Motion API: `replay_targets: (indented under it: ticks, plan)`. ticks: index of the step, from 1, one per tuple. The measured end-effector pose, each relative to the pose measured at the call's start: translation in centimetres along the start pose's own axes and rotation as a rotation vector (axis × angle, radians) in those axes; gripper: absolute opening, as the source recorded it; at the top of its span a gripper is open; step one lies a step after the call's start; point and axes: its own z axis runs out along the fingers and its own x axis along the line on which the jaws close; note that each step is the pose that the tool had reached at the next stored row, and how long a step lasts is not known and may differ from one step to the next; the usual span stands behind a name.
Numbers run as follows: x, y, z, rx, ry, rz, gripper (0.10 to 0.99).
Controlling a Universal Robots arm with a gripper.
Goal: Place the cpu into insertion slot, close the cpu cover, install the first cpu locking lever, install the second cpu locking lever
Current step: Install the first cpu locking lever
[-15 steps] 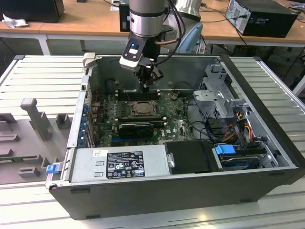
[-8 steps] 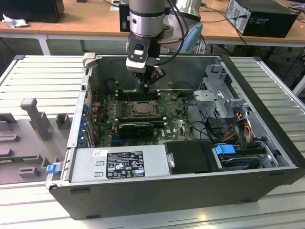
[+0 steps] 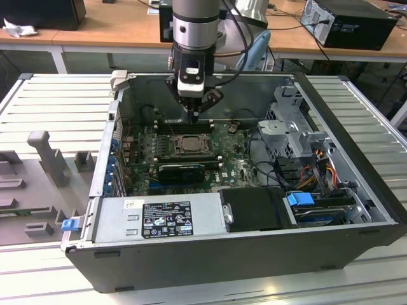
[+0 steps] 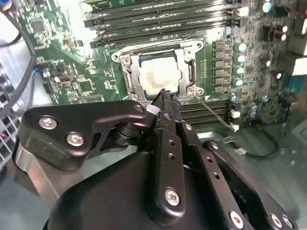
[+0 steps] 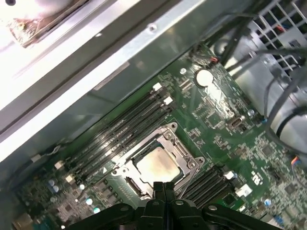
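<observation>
- Gripper (image 4: 165, 95) — shut tight, holding nothing — hangs just above an edge of the insertion slot (image 4: 191, 72).
- Cpu (image 4: 160, 74) lies in the slot; the cpu cover (image 4: 128, 76) lies flat around it.

**Open case, board layout**

Computer case (image 3: 222, 254) sits on table (image 3: 372, 114). Cpu (image 4: 158, 74) lies in insertion slot (image 4: 189, 72), with cpu cover (image 4: 125, 72) framing it. Memory slots (image 5: 120, 132) flank the slot on two sides. Hand (image 4: 165, 93) is over the slot's edge.
</observation>
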Motion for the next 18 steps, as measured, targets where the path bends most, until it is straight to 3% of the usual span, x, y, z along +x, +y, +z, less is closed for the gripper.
replay_targets:
  ticks: [9,18]
  plan:
    - [0.01,-0.01,0.06,-0.001,0.0040,-0.164,0.106]
    - [0.01,-0.01,0.14,0.003,0.0150,-0.334,0.106]
